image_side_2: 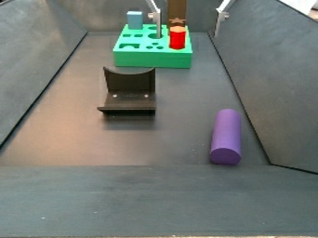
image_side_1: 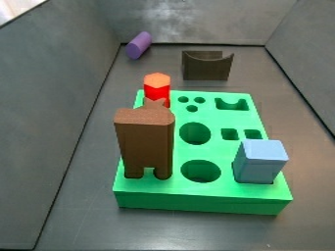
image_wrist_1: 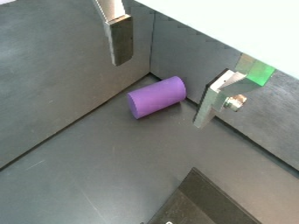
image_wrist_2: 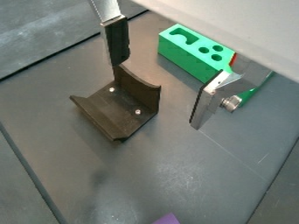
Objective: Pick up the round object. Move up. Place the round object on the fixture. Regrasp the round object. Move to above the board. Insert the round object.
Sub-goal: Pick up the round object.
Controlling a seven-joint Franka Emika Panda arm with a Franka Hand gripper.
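The round object (image_wrist_1: 156, 96) is a smooth purple cylinder lying on its side on the dark floor by a wall; both side views show it (image_side_1: 139, 42) (image_side_2: 226, 136). My gripper (image_wrist_1: 165, 73) hangs open above the floor with nothing between its fingers (image_wrist_1: 121, 40). In that wrist view the cylinder lies below the gap, apart from both fingers. The fixture (image_wrist_2: 117, 109) (image_side_2: 128, 91), a dark block with a curved notch, stands apart from the cylinder. The green board (image_side_1: 203, 147) lies flat and shows in a wrist view (image_wrist_2: 197, 52) beyond the open gripper (image_wrist_2: 165, 73).
On the board stand a red hexagonal peg (image_side_1: 157, 86), a tall brown arch block (image_side_1: 144, 142) and a light blue block (image_side_1: 262, 160). Grey walls (image_side_1: 78, 59) enclose the floor on all sides.
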